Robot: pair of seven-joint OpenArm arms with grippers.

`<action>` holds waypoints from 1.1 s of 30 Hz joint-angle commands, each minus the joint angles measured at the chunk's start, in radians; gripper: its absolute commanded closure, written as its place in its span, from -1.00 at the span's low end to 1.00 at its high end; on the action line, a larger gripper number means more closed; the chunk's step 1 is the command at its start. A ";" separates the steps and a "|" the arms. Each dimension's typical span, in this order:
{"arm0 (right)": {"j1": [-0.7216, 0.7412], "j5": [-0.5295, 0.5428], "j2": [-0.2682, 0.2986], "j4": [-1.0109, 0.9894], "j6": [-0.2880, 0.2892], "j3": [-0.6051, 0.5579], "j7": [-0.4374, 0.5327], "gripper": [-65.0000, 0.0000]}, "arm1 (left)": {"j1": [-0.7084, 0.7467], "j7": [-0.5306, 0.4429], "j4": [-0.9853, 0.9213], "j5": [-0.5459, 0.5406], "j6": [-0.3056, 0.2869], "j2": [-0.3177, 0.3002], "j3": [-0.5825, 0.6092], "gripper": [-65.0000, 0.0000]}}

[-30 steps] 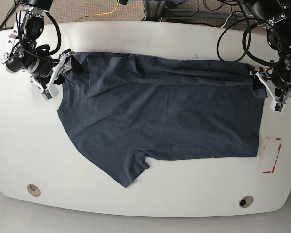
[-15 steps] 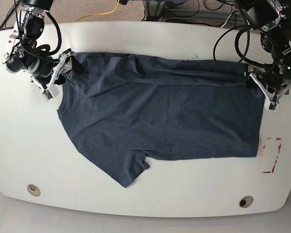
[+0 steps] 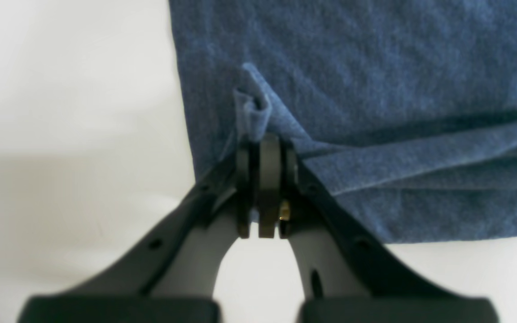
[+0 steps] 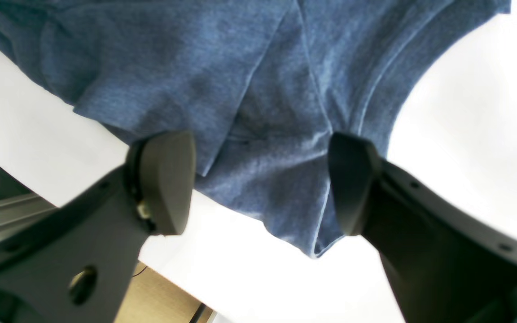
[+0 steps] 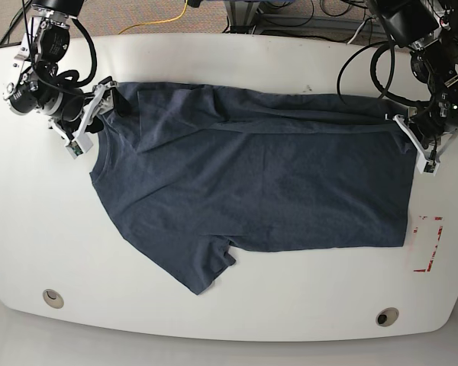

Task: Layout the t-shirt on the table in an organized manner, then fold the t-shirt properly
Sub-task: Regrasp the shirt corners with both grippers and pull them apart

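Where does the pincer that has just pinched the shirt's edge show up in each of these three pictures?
Base view: the left gripper sits at the far right, shut on the t-shirt hem.
Left wrist view: bottom centre, pinching a small fold of cloth.
Right wrist view: not in it; only the open right gripper.
Shared landmark: the t-shirt on the white table.

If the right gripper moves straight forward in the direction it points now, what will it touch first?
Most likely the t-shirt: the right gripper is open, and the cloth's shoulder corner beside the neckline already lies between its fingers. How high it stands above the table is unclear.
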 commanded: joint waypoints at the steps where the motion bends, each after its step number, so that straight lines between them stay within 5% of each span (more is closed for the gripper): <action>1: 0.009 0.021 0.016 0.015 0.001 0.005 0.016 -0.37 | -0.017 -0.013 0.017 -0.005 0.003 -0.013 -0.005 1.00; 19: 0.009 0.018 -0.011 0.015 0.001 0.007 0.016 -0.37 | -0.084 0.027 0.168 -0.001 0.008 0.007 -0.042 1.00; 33: 0.009 0.022 -0.016 0.015 0.001 0.007 0.016 -0.37 | -0.144 -0.004 0.083 0.035 0.166 -0.003 -0.036 1.00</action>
